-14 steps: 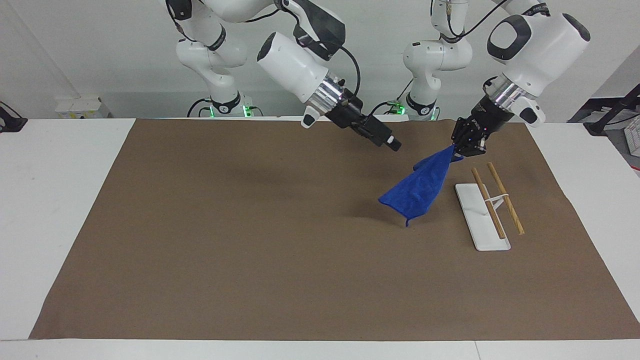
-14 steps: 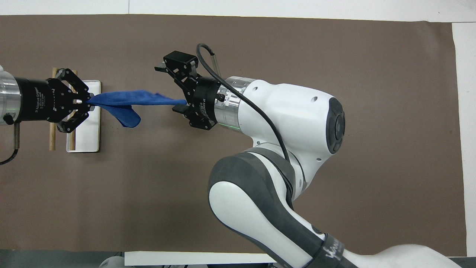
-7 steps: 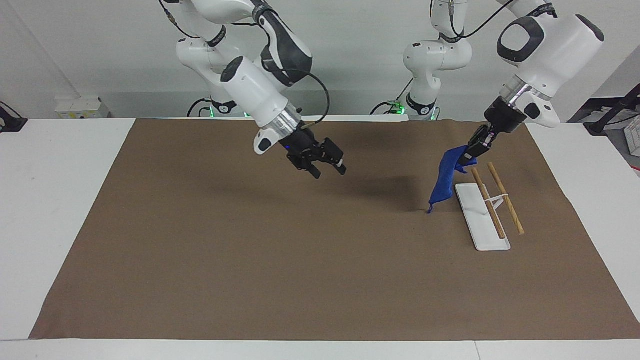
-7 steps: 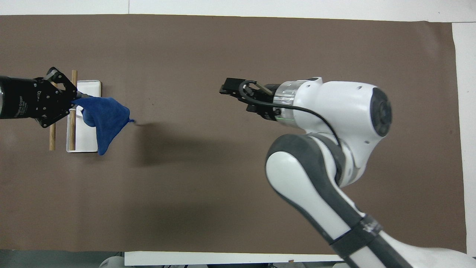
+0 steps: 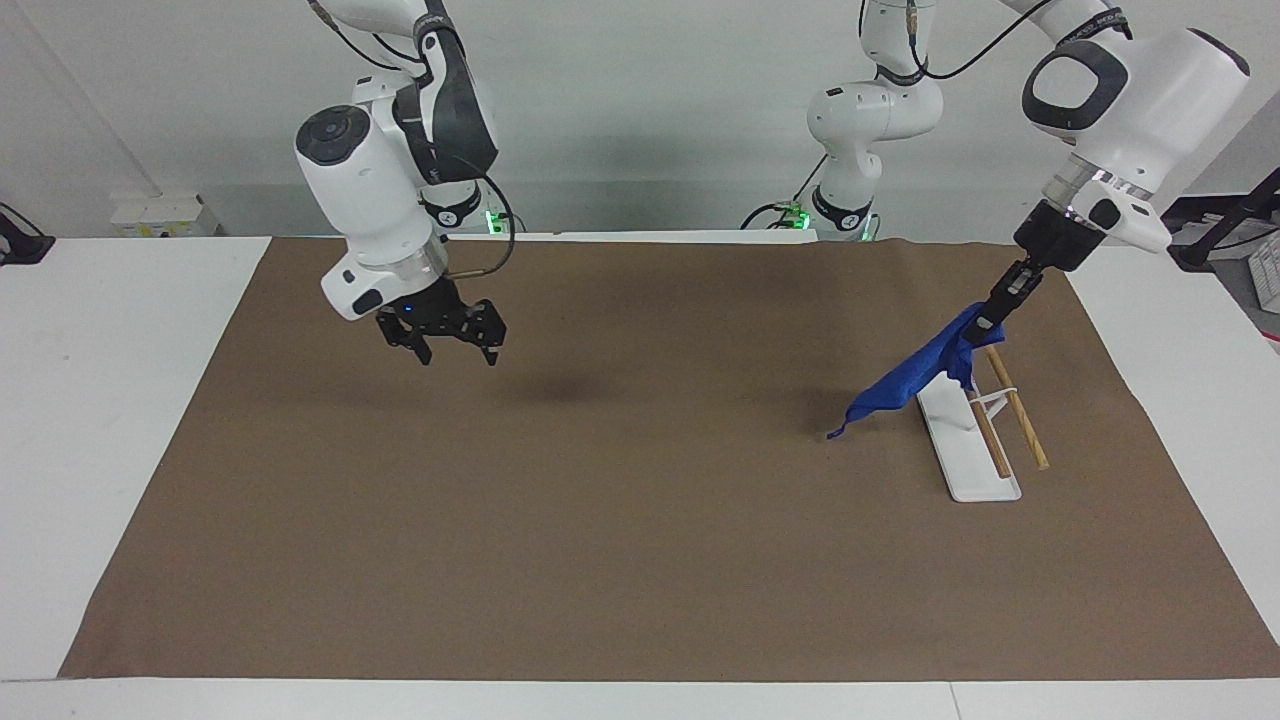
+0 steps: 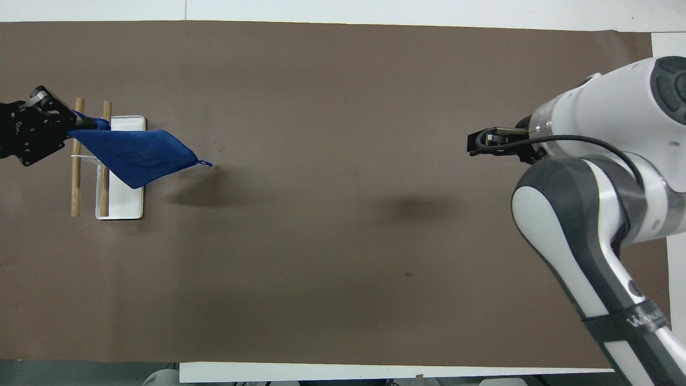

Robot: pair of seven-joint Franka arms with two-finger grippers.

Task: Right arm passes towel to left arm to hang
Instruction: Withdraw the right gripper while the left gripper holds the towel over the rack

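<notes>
Now my left pincer (image 5: 985, 322) is clamped on one corner of the small bright-blue terry towel (image 5: 915, 375), limp and light, draping over the white tray with wooden rods (image 5: 968, 440); corner hold suits. My right pincer (image 5: 452, 343) hangs spread, empty, over the desk (image 5: 620, 520).

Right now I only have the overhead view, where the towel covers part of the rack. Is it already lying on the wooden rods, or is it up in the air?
Observer: Mostly in the air. The left claw grips one corner of the towel just above the rods, and the cloth slopes down from there.
Reviewer: Does its low corner reach the mat?
Observer: It hangs low over the mat beside the white tray; I cannot tell if it touches.
Reviewer: And the right claw?
Observer: The right claw is open and empty, raised over the mat toward the right arm's end.
</notes>
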